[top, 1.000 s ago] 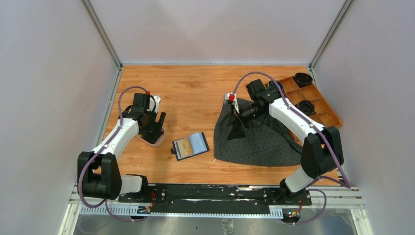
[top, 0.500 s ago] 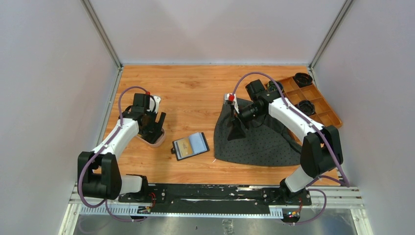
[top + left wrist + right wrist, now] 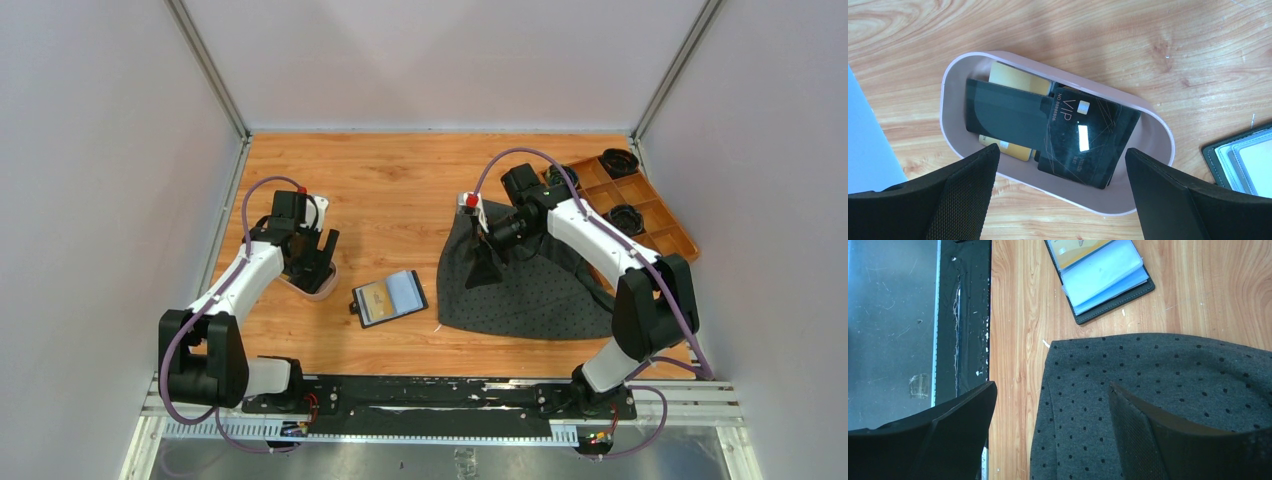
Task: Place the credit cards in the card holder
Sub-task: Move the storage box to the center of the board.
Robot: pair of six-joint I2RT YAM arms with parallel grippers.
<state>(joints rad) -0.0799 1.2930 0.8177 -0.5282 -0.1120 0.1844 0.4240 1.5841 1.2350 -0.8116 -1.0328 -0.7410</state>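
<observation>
The credit cards lie piled in a pinkish oval tray [image 3: 1158, 125]: a black VIP card [image 3: 1088, 135] on top, a dark card [image 3: 998, 110] beside it, and a gold card [image 3: 1018, 80] underneath. My left gripper [image 3: 1060, 155] hangs open just above the tray, a finger on either side of the pile, holding nothing. The card holder [image 3: 389, 297] lies open on the table between the arms, showing a gold card and pale blue sleeves [image 3: 1103, 275]. My right gripper [image 3: 1053, 390] is open over a grey dotted cloth, with nothing in it.
The grey dotted cloth [image 3: 530, 285] spreads over the right half of the table. An orange-brown compartmented box [image 3: 650, 225] with black round parts [image 3: 620, 160] stands at the far right. Walls close in three sides, and a black rail [image 3: 430, 390] runs along the near edge.
The right arm has barely moved. The left arm has not moved.
</observation>
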